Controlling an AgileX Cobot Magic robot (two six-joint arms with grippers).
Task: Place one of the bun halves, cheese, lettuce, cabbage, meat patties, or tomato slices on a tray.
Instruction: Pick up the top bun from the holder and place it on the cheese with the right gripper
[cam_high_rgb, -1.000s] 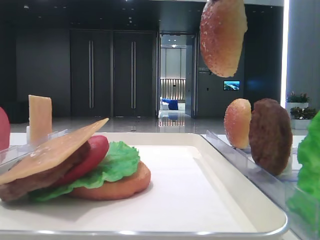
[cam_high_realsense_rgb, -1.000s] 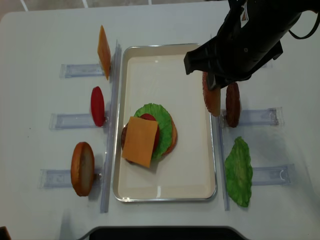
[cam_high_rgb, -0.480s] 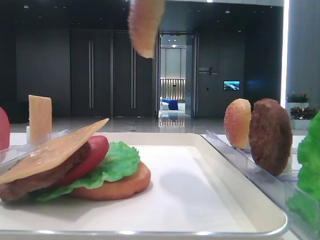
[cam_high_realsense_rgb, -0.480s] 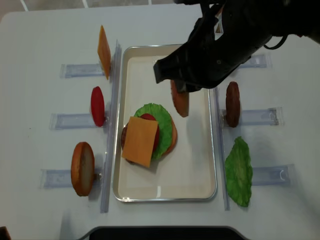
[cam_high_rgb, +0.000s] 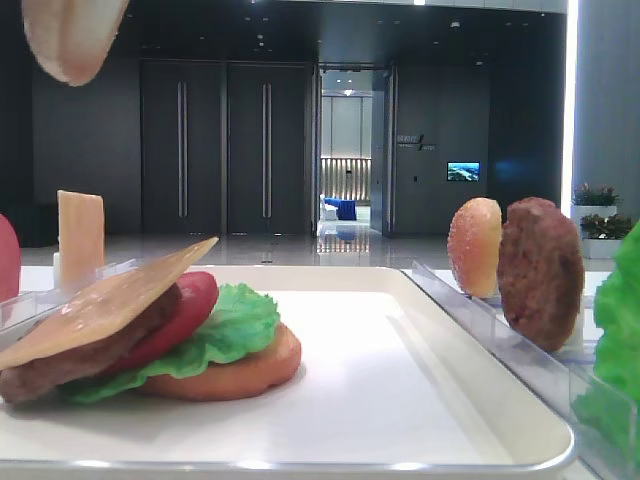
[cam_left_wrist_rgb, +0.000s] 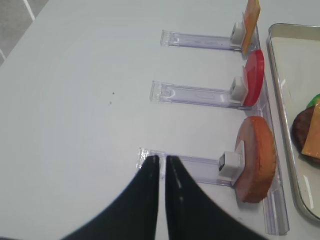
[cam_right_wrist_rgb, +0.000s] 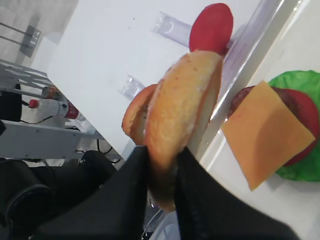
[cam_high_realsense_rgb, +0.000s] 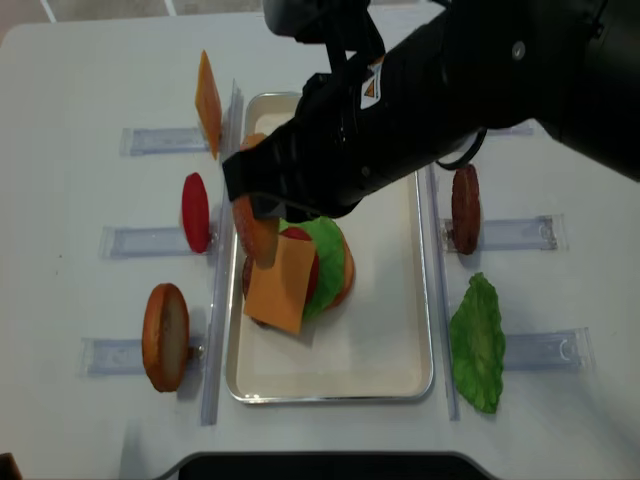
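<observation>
Right gripper (cam_right_wrist_rgb: 161, 167) is clamped on the bun top (cam_right_wrist_rgb: 182, 117), which I see held on edge in the air over the tray's (cam_high_realsense_rgb: 330, 375) left rim, just above the stack's cheese (cam_high_realsense_rgb: 280, 283). Left gripper (cam_left_wrist_rgb: 162, 167) is closed and empty, off the near-left of the rack (cam_left_wrist_rgb: 190, 163) carrying the bun bottom (cam_left_wrist_rgb: 257, 160). Around the tray, racks hold upright pieces: tomato (cam_high_realsense_rgb: 195, 212), another cheese slice (cam_high_realsense_rgb: 207, 102), patty (cam_high_realsense_rgb: 465, 208), lettuce (cam_high_realsense_rgb: 478, 345). My right arm hides the tray's far end from overhead.

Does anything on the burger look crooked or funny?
Yes. The cheese on the stack lies tilted, one corner sticking up and out past the patty instead of lying flat. The right gripper holds the bun top on edge above.
</observation>
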